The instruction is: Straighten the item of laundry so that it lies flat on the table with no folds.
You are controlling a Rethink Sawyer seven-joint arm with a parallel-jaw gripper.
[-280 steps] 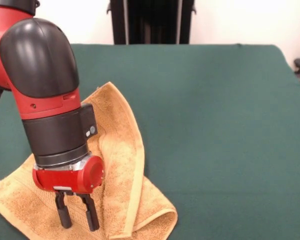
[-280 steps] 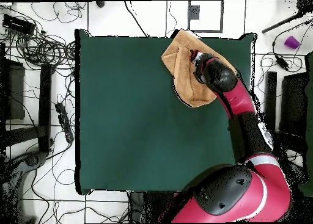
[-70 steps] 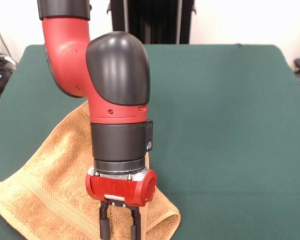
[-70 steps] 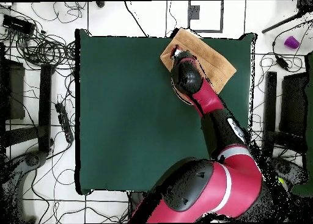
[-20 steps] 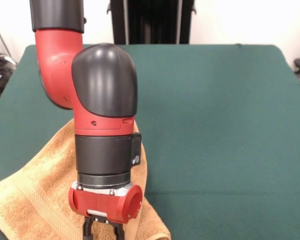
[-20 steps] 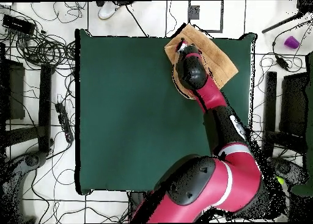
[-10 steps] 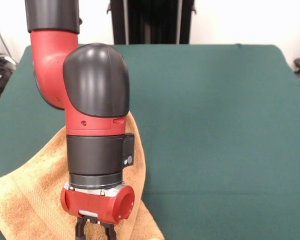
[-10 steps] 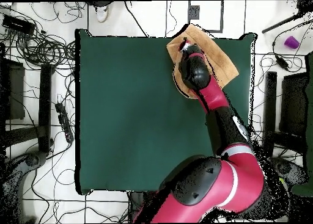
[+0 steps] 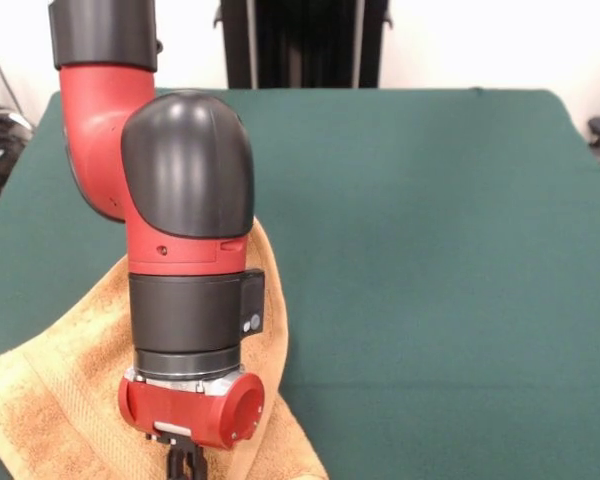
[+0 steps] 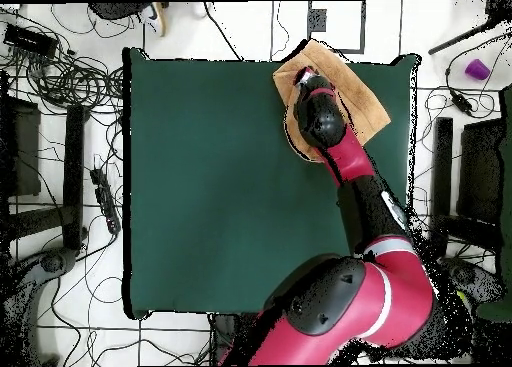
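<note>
From my end the towel [image 9: 60, 400] sits at the lower left of the front view, near the table [image 9: 430, 250] edge. It's soft, light, floppy terry, so I'd pinch a corner or hem. The gripper [image 9: 185, 465] fingers stand close together, their tips cropped off.

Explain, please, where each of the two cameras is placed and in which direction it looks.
Front view: sits across the table, facing the robot; the arm descends over the towel, its gripper cut by the bottom edge.
Overhead view: hangs above, looking straight down on the whole table and cabled floor; the arm reaches up from the bottom to the towel.
Both share table, towel and arm, turned half round against each other.
</note>
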